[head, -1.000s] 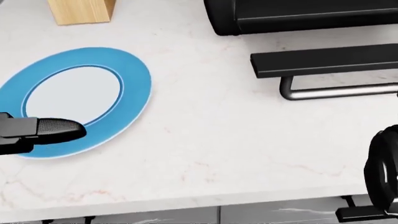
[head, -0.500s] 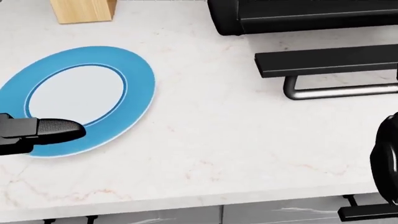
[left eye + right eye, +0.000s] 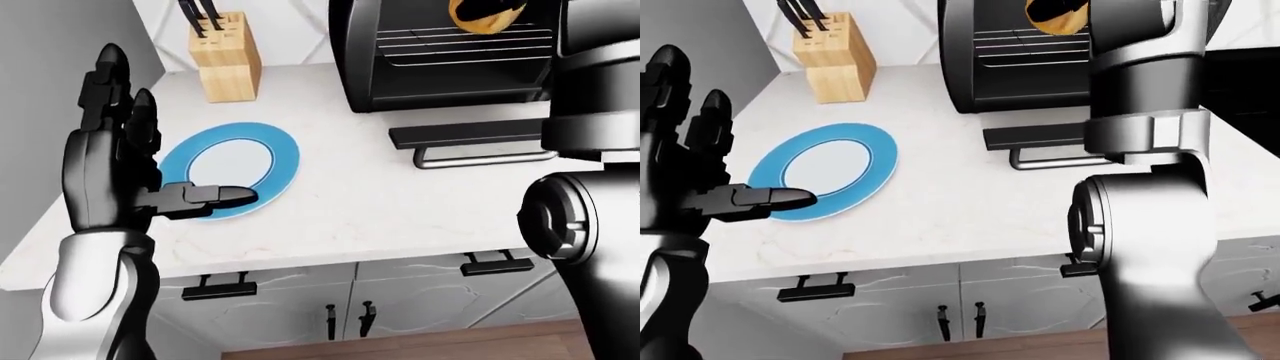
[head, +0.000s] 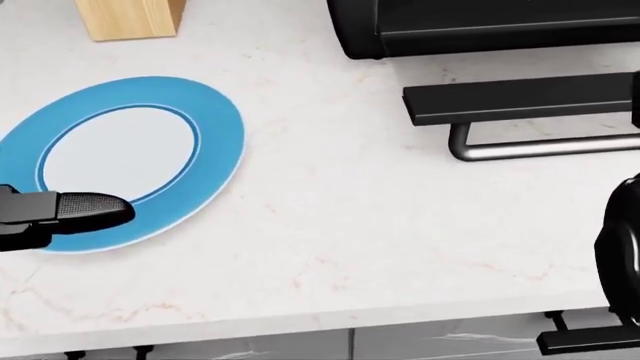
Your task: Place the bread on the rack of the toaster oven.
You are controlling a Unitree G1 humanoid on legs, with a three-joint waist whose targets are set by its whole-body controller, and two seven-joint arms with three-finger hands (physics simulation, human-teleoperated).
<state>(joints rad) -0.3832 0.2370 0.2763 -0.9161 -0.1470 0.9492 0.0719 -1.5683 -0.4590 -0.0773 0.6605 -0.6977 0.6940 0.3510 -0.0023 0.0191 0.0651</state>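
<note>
Golden-brown bread [image 3: 487, 15] is showing at the top of the left-eye view, inside the open toaster oven [image 3: 440, 56], just above the wire rack [image 3: 462, 39]. The robot's right arm is reaching up into the oven mouth, and its right hand is hidden behind the forearm and the picture's edge, so I cannot tell whether its fingers are gripping the bread or letting it go. Nor can I tell whether the bread is resting on the rack or hanging a little over it.

Judging by that, the carrying part is looking done, and what is left is settling the bread onto the bars and drawing the arm out.

The left hand [image 3: 115, 161] is standing spread wide and holding nothing, glossy black fingers pointing upward and the thumb [image 4: 80, 208] jutting across the rim of the blue plate [image 4: 215, 131], which is lying bare with a pale round centre. The tabletop [image 4: 350, 225] is gleaming as white marble with faint reddish veins. The oven is looking smooth and black, its door [image 3: 470, 135] folded down flat, a grey metal handle curving below it. A pale wooden knife block [image 3: 225, 56] is standing near the wall, dark handles poking out.
</note>
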